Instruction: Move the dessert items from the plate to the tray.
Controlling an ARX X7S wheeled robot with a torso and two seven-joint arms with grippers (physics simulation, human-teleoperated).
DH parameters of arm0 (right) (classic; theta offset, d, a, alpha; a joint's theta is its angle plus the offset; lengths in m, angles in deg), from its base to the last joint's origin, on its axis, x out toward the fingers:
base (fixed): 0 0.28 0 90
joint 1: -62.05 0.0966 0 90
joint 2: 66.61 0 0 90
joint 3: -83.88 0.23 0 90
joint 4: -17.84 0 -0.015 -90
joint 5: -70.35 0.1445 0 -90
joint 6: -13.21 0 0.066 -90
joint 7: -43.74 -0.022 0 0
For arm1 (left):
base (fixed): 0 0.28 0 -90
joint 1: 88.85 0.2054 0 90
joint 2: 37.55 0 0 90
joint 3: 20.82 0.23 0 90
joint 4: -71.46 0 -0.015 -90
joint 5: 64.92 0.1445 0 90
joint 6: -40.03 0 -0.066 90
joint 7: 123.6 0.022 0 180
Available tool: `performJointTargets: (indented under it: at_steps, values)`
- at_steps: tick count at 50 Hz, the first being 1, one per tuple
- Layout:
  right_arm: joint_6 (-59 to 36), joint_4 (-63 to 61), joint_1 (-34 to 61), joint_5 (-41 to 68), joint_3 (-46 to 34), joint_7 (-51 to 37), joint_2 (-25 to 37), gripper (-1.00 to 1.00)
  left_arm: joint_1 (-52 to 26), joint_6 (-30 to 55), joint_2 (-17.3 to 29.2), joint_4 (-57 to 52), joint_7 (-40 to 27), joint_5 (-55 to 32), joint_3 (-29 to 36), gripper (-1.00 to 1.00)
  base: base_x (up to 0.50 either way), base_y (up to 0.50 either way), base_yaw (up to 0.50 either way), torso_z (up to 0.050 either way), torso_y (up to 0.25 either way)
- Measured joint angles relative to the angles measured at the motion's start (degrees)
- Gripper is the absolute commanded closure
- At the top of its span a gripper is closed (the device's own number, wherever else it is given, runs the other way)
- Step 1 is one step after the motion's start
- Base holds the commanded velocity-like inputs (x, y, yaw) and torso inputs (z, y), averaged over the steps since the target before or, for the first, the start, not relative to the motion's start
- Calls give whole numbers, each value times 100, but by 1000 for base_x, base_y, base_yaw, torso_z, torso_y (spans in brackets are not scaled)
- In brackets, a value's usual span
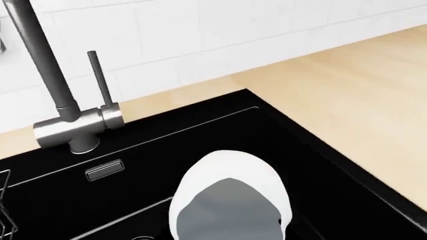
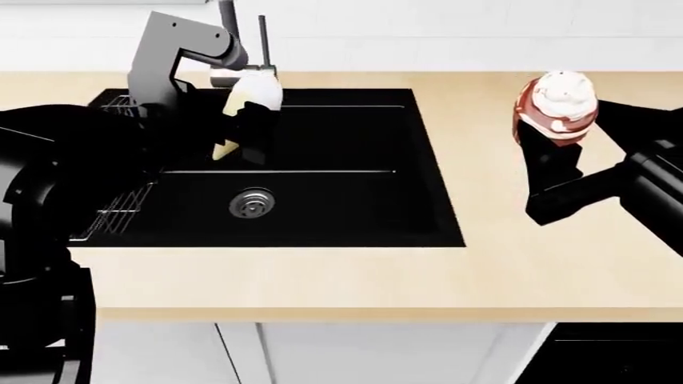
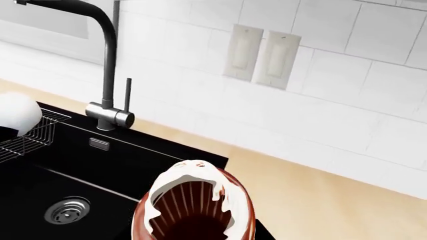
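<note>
Two desserts are up in the air at once, one in each hand. Our left hand [image 2: 248,120] is clamped on the ice-cream cone [image 2: 243,108], which hangs tilted above the black sink [image 2: 320,216], its white scoop toward the faucet [image 2: 227,16] and its point angled down toward the basin. Our right hand [image 2: 555,144] grips the cupcake [image 2: 555,106] by its red-brown wrapper and holds it upright over the pale wooden table [image 2: 481,160], to the right of the sink. In the right wrist view the cupcake [image 3: 195,207] fills the lower middle, frosting swirled with chocolate.

We judge this to be the carry step: both sweets are lifted and neither is set down yet. Neither the plate nor the tray shows in any view, so we cannot say how near the goal is.

The next move calls for bringing the tray into sight, then carrying each arm over it and lowering gently. The cone looks the touchier piece; being tilted, it may roll once released, so we would want it low before letting go.
</note>
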Motion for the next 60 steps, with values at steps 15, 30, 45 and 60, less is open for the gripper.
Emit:
performJointTargets:
  at_steps: [15, 30, 45, 60]
  values:
    - [34, -5, -15, -3, -4, -10, 15, 100, 2, 0, 19, -4, -29, -45, 0, 100, 0, -500, 0, 0, 0]
    - [94, -5, -90, -50, 0, 12, 24, 100, 20, -2, 30, -9, -67, -86, 5, 100, 0, -500, 0, 0, 0]
    - [167, -18, -186, -92, 18, 28, 23, 100, 39, -11, 42, 3, -98, -127, 9, 100, 0, -500, 0, 0, 0]
    - [202, -2, -171, -148, -40, 59, 1, 100, 30, -20, 59, 21, -124, -165, 17, 100, 0, -500, 0, 0, 0]
